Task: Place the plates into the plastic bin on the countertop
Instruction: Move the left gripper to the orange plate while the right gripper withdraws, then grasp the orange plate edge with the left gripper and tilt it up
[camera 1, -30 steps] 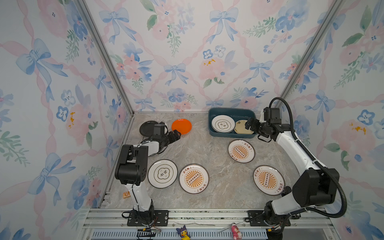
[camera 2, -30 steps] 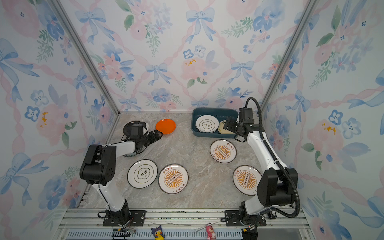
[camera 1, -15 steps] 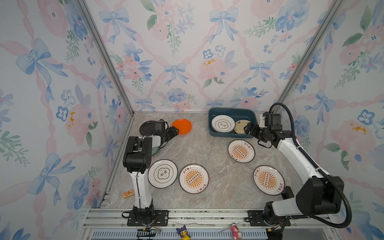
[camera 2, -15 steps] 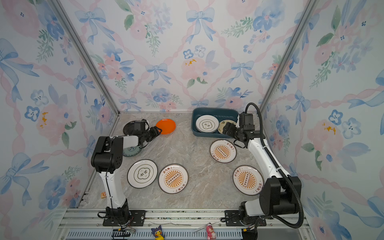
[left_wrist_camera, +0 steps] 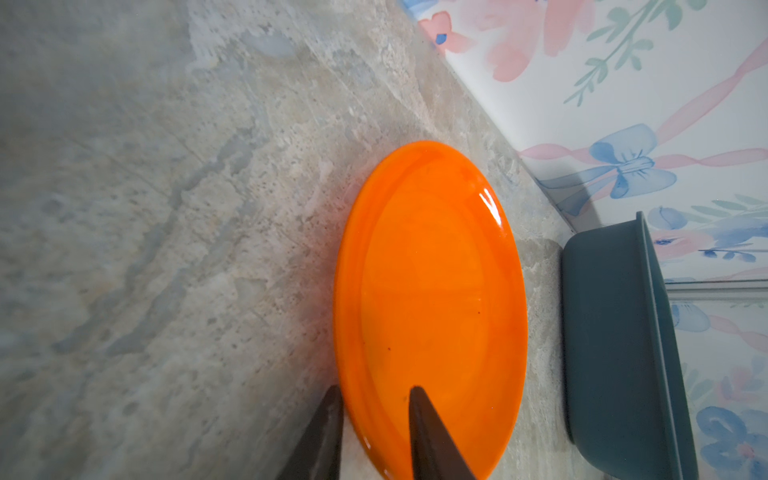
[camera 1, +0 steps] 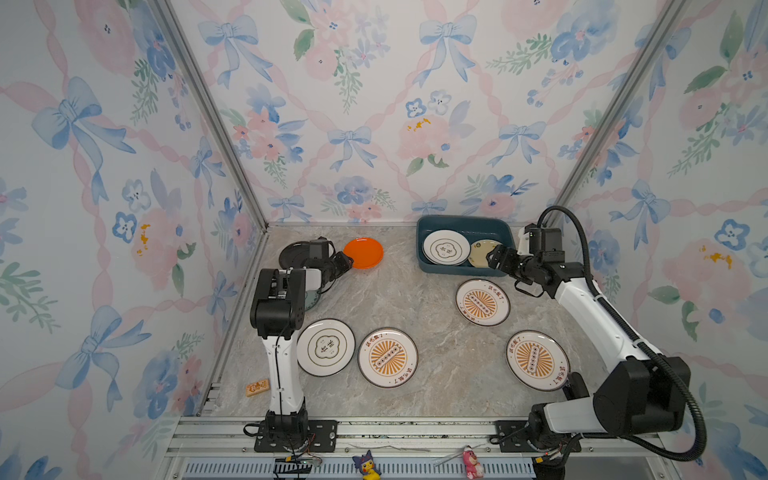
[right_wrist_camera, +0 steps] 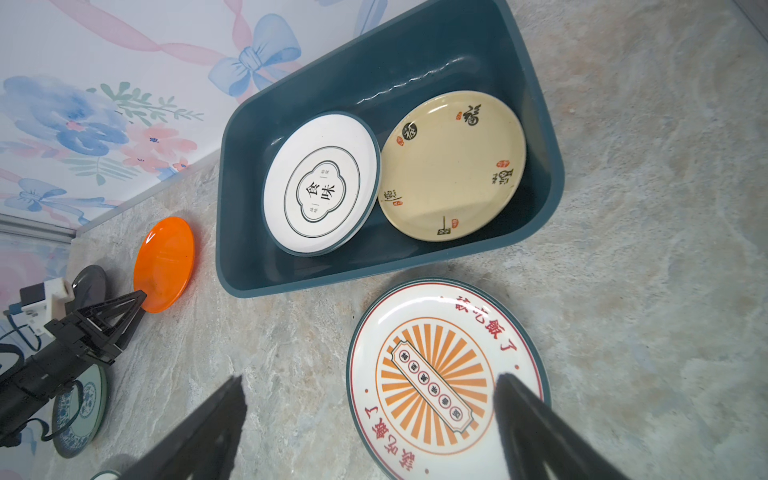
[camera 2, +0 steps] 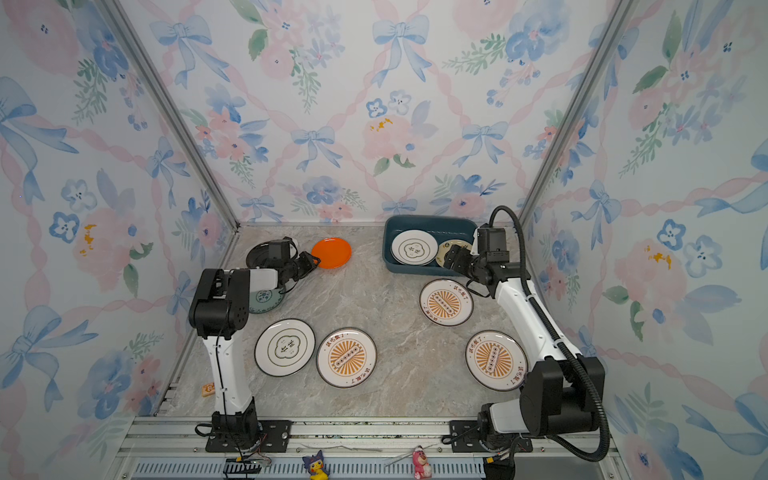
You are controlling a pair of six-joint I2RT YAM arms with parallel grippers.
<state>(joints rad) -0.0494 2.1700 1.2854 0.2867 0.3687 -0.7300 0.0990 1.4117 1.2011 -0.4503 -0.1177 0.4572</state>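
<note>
Straddling the nearest rim of the round glossy orange plate (left_wrist_camera: 432, 291), your left pincer (left_wrist_camera: 376, 390) stands narrow, ready to lift; whether it's clamped, you cannot tell.

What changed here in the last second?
The left arm folded up, and the left gripper narrowed around the rim of the orange plate. The right gripper, open and empty, drew slightly back from the plastic bin. Every plate and the bin stayed put.
</note>
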